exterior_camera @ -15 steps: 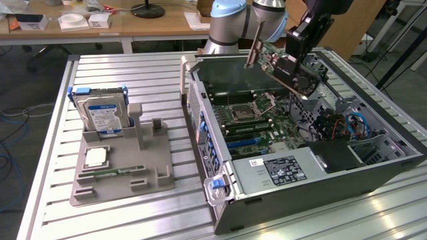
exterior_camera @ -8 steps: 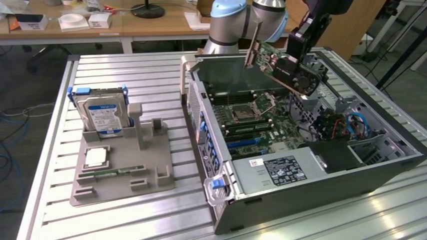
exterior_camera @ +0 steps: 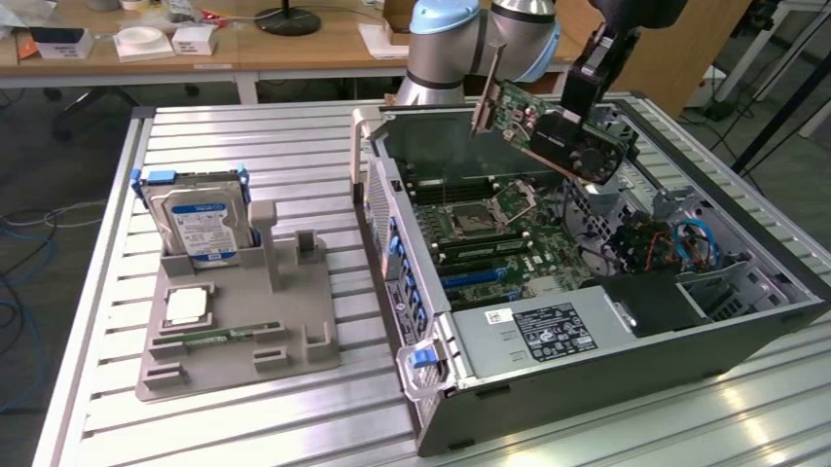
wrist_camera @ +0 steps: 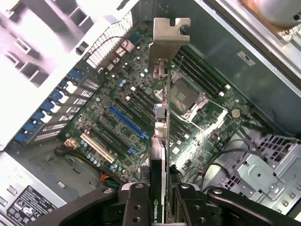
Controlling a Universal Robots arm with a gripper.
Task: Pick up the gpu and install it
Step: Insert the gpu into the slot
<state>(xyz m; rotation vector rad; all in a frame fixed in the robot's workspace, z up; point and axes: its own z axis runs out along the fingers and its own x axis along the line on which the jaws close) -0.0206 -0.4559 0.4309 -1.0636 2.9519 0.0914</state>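
The gpu [exterior_camera: 539, 119], a green circuit card with a black fan cooler and a grey metal end bracket, hangs tilted in the air over the open computer case [exterior_camera: 624, 341]. My gripper [exterior_camera: 581, 115] is shut on the card's cooler end, coming from above. In the wrist view the gpu [wrist_camera: 161, 127] is edge-on with its bracket [wrist_camera: 167, 40] pointing away. My gripper [wrist_camera: 162, 209] clamps it from both sides, and one finger [wrist_camera: 136, 207] shows on each side of the card. Below the card lies the motherboard [wrist_camera: 122, 99] with a blue slot [wrist_camera: 129, 121] and a cream slot [wrist_camera: 98, 147].
A grey parts holder [exterior_camera: 240, 336] on the slatted table carries a silver hard drive [exterior_camera: 198, 226] and a green memory stick [exterior_camera: 218, 339]. Inside the case are cables [exterior_camera: 668, 243] and a drive cage [wrist_camera: 263, 174]. A desk [exterior_camera: 260, 44] stands behind.
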